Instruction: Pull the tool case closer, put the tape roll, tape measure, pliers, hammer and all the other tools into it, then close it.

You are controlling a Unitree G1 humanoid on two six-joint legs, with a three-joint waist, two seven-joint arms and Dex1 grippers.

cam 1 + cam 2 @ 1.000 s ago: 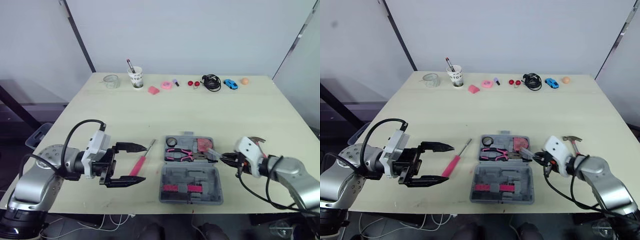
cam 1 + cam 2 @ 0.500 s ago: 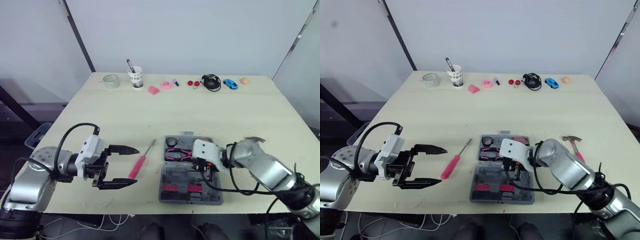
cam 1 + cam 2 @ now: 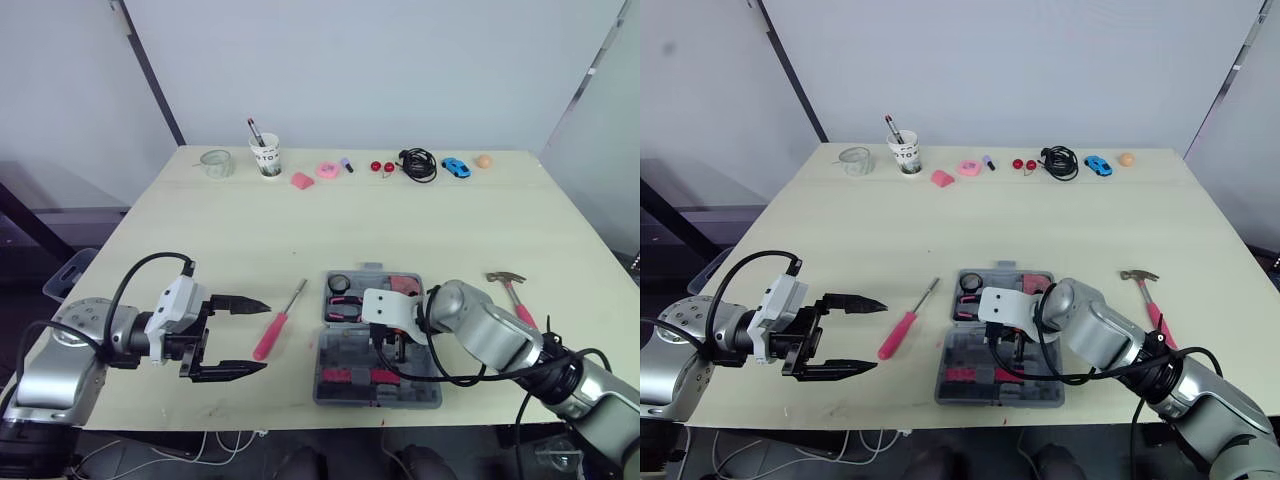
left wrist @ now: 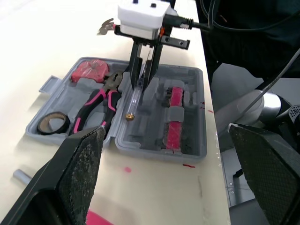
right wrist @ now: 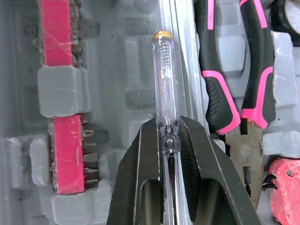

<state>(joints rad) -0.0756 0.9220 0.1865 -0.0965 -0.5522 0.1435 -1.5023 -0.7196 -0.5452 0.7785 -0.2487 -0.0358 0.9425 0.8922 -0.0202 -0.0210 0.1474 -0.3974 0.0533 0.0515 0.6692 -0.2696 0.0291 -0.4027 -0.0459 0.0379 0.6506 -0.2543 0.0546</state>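
**Left eye view.** Pale table [image 3: 420, 225] with a grey wall behind it. The grey tool case [image 3: 335, 345] lies opened flat at the near edge. The right arm is bent inward across the case, with the right gripper [image 3: 389, 343] pointing down over it. The left arm is held low and level. The left gripper [image 3: 262, 336] is empty, its fingers spread wide, just beside a pink-handled screwdriver [image 3: 275, 325] lying on the table. A hammer [image 3: 512, 297] lies on the table to the right of the case. Along the far edge are a paper cup [image 3: 265, 158], glass jar [image 3: 214, 163], black cable [image 3: 419, 164] and blue toy car [image 3: 456, 167].

**Left wrist view.** The far half of the case holds the tape roll [image 4: 51, 123], pliers [image 4: 100, 106] and red tape measure [image 4: 91, 70]. The near half holds a pink bit strip [image 4: 174, 112].

**Right wrist view.** The right gripper is clamped on the shaft of a clear tester screwdriver [image 5: 165, 89], brass cap pointing away from the fingers. The tool sits over the hinge line, between the pliers and the bit strip. Whether it touches the tray cannot be told.
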